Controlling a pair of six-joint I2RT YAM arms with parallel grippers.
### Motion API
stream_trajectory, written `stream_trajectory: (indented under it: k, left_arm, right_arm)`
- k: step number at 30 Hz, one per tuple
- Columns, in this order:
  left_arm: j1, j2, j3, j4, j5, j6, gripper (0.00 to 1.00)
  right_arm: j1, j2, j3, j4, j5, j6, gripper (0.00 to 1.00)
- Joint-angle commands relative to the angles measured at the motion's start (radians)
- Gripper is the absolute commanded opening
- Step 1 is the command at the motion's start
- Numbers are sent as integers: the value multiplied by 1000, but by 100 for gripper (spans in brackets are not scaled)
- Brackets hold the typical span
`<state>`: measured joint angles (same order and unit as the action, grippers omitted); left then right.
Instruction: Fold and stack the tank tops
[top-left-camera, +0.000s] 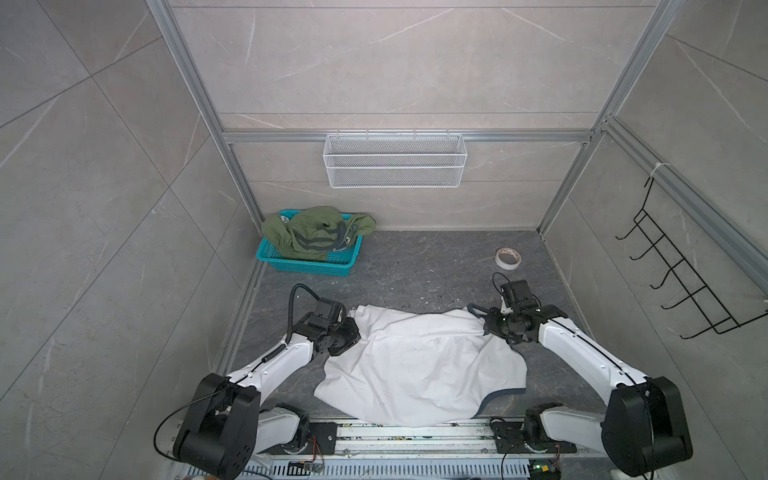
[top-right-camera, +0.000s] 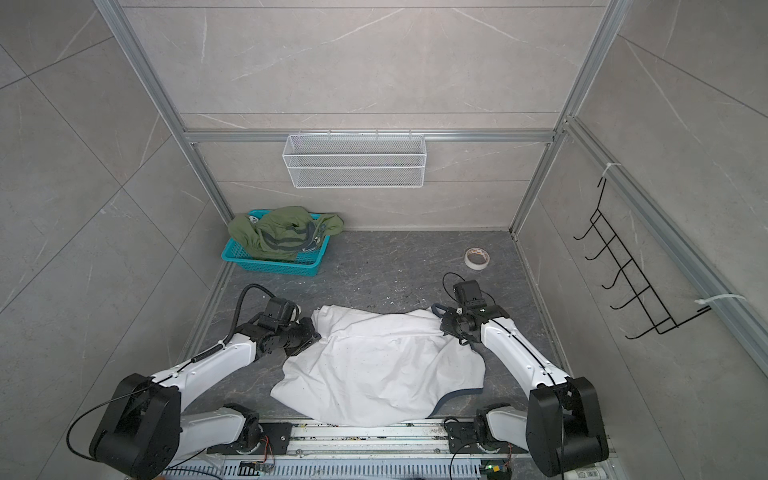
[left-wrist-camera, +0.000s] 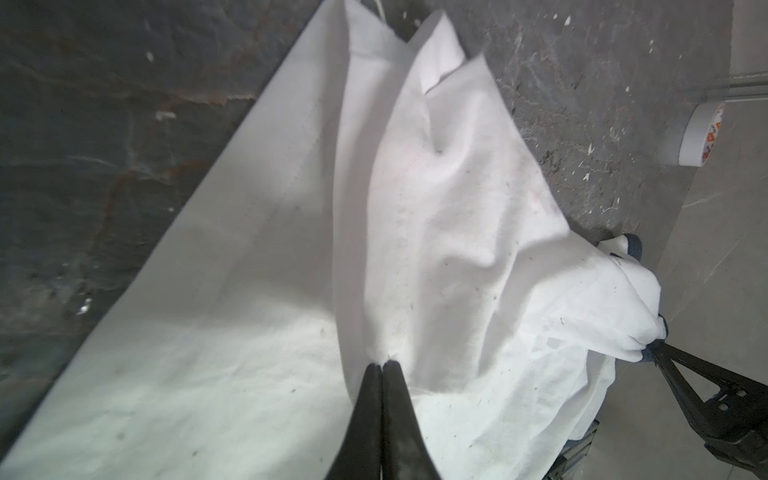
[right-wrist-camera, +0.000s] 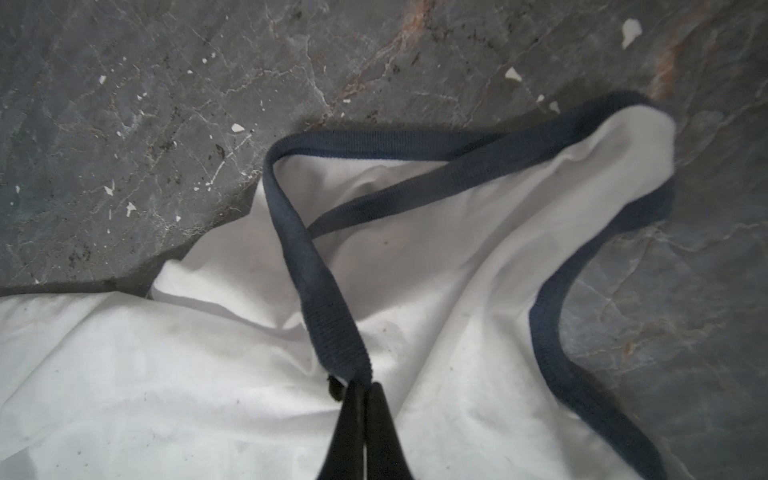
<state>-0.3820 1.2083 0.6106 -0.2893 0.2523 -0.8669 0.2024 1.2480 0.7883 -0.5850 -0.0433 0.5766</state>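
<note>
Little of the job looks done. At the far left the olive tank top lies bunched in the teal basket, spilling over its rim, unfolded. Nearer the robot, the left arm reaches forward low over the desk, forearm angled inward. The left claw is pinched tight on a raised ridge of the white tank top near its far left edge. That shirt lies rumpled and spread on the desk between the two arms, with no clean fold made and nothing stacked. The right arm mirrors the pose, wrist low, with the right claw clamped on the navy trim at the far right corner. A tape roll sits beyond, apart. By my judgement both folds and the stacking remain.
</note>
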Motion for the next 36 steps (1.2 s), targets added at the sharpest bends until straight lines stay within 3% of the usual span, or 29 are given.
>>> stream_trajectory:
  k: [1,14,18,23,30,36]
  left_arm:
    - [-3,-95,108,-97,-108,56,0]
    - [3,-309,550,-296,-491,275,0]
    - [3,-323,682,-305,-554,325,0]
    - [3,-347,816,-316,-594,385,0]
    - [3,-339,826,-347,-610,383,0]
    - [3,-244,784,-377,-607,355,0]
  right_arm:
    - [-4,-50,71,-56,-7,3,0]
    - [-4,-137,486,-240,-183,-119,0]
    - [-4,-142,642,-279,-281,-151,0]
    - [-4,-148,802,-344,-306,-166,0]
    - [-3,-160,765,-331,-300,-161,0]
    - [-3,-134,689,-290,-196,-160,0]
